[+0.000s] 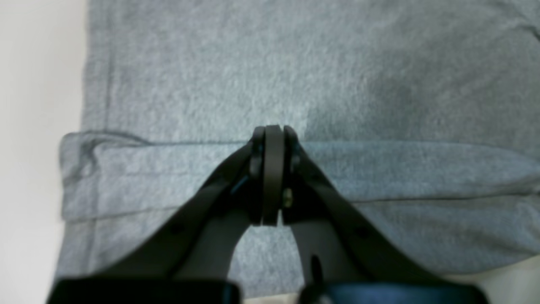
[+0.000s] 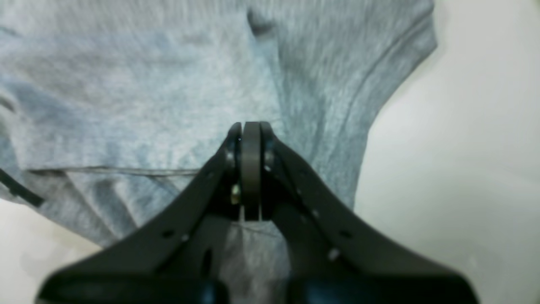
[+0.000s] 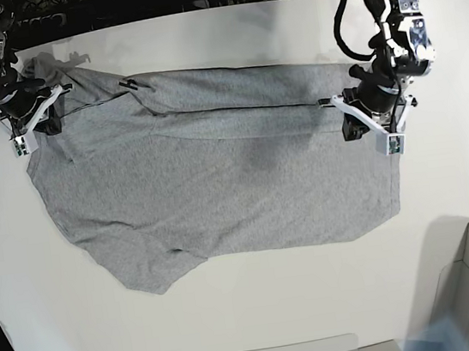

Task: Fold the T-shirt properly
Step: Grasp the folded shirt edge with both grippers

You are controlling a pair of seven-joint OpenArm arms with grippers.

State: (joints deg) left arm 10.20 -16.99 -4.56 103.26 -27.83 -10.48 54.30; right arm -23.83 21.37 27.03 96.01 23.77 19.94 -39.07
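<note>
The T-shirt (image 3: 217, 178) lies spread across the middle of the desk (image 3: 261, 310), its far long edge doubled over. My left gripper (image 1: 272, 131) and right gripper (image 2: 251, 126) hang at opposite ends of that fold, jaws pressed together, seemingly pinching nothing. I judge the lengthwise fold underway; next, regrasp and carry it over evenly.

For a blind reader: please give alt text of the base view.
A grey T-shirt lies spread on a white table, its far edge folded over. Two shut grippers are at that fold: the left gripper and the right gripper.
</note>
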